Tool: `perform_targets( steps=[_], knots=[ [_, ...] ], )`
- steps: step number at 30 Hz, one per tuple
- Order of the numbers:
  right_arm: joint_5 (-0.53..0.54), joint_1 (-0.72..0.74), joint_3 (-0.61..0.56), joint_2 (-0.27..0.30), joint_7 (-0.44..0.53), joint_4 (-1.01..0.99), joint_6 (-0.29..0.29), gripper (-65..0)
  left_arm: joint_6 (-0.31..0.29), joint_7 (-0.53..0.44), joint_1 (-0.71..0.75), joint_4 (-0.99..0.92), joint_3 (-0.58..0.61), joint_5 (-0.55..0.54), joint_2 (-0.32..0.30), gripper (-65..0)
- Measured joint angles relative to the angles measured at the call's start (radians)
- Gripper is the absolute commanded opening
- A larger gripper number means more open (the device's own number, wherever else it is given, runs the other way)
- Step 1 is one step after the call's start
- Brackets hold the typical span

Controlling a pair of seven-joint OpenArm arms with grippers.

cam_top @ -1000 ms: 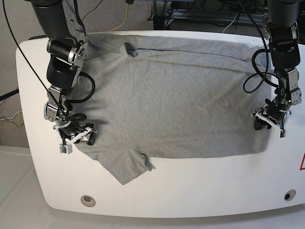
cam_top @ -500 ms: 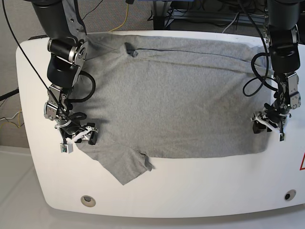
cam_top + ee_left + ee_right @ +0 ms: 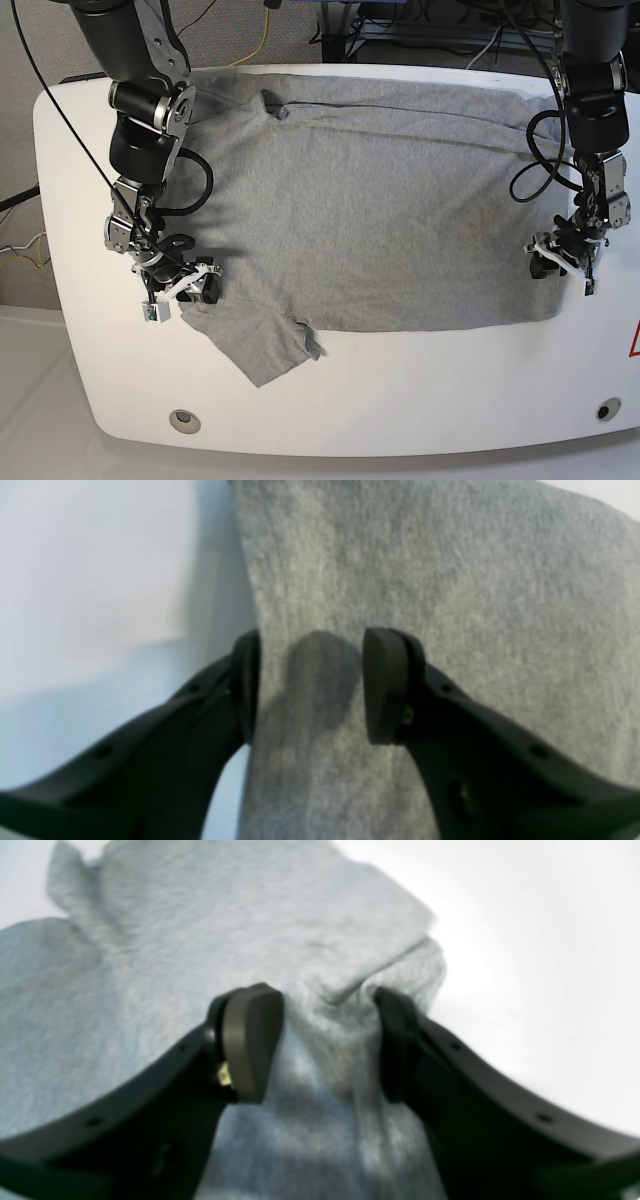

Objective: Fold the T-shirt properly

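The grey T-shirt [image 3: 370, 200] lies spread plain side up on the white table [image 3: 450, 390], collar [image 3: 272, 103] at the left edge and one sleeve [image 3: 262, 350] sticking out toward the front left. My right gripper [image 3: 190, 288] sits at the shirt's left edge just above that sleeve. In the right wrist view its fingers [image 3: 250, 1045] stand apart with a raised ridge of T-shirt [image 3: 200, 940] bunched between them, gripper [image 3: 327, 1040]. My left gripper [image 3: 557, 263] is at the shirt's right edge. Its jaws [image 3: 311, 675] stand open, straddling the flat hem of the T-shirt [image 3: 450, 580].
The table's front rim carries two round inset buttons [image 3: 183, 420] [image 3: 607, 409] and a red warning triangle [image 3: 634, 342] at the right. Cables and equipment [image 3: 400, 30] lie on the floor behind the table. Both arms' cables loop near the wrists.
My right gripper has shifted rightward onto the shirt's edge by the sleeve, gathering cloth. Its jaws have narrowed. My left gripper has barely moved.
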Motion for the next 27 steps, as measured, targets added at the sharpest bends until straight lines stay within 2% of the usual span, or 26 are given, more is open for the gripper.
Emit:
perform_targets(
  steps=[6,12,18,27],
  knots=[
    [0.0,-0.001,-0.001,0.0,0.01,0.0,0.011,-30.1,-0.004,0.002,0.004,0.0,0.006,0.002,-0.002,-44.4],
    [0.001,-0.006,-0.001,-0.009,0.011,0.013,0.001,-29.6,-0.002,0.006,0.004,-0.001,0.006,0.002,-0.002,-40.4],
    [0.003,-0.009,0.0,-0.014,0.014,0.018,-0.002,-29.6,-0.003,0.011,0.001,-0.006,0.006,0.001,-0.002,-31.0],
    [0.003,-0.01,0.002,-0.011,0.013,0.018,0.003,-29.0,0.021,0.032,-0.004,-0.006,0.008,-0.002,-0.005,-31.8]
  ],
)
